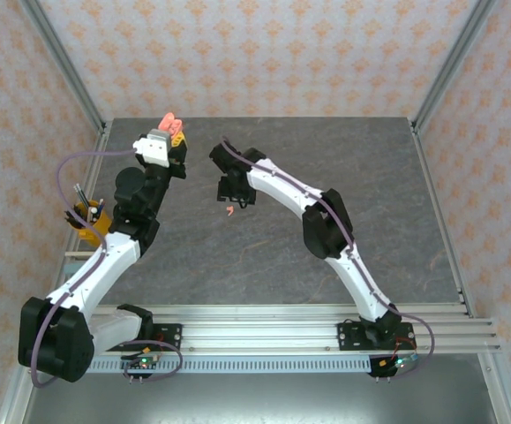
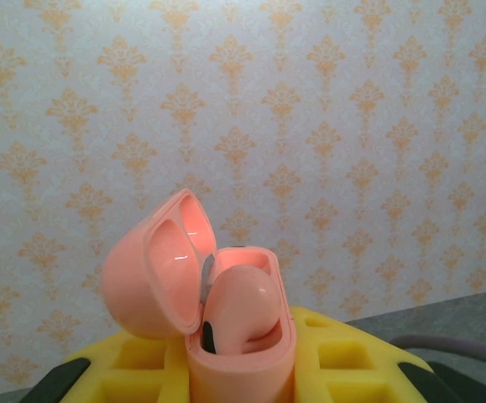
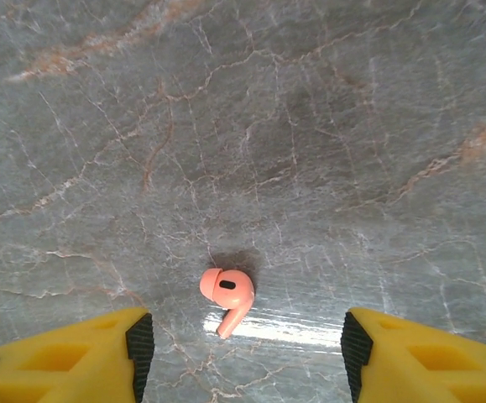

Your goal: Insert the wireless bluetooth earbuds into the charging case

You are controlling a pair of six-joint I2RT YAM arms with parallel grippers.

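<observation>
The left fingers [image 2: 335,357] are clamped on the pink charging case [image 2: 241,353], held up off the tabletop [image 3: 310,126] at the far left, with its lid [image 2: 154,277] hinged open. The left wrist view looks right inside, where one seated earbud [image 2: 241,304] fills a well. From above, the case is just a pink blob. In the right wrist view the right fingers [image 3: 66,361] are spread wide, hovering over the loose earbud [image 3: 227,294], which lies on the grey stone between the tips. From above it is a pink speck near the centre. At the left edge, an orange holder [image 1: 89,219] carries pens.
</observation>
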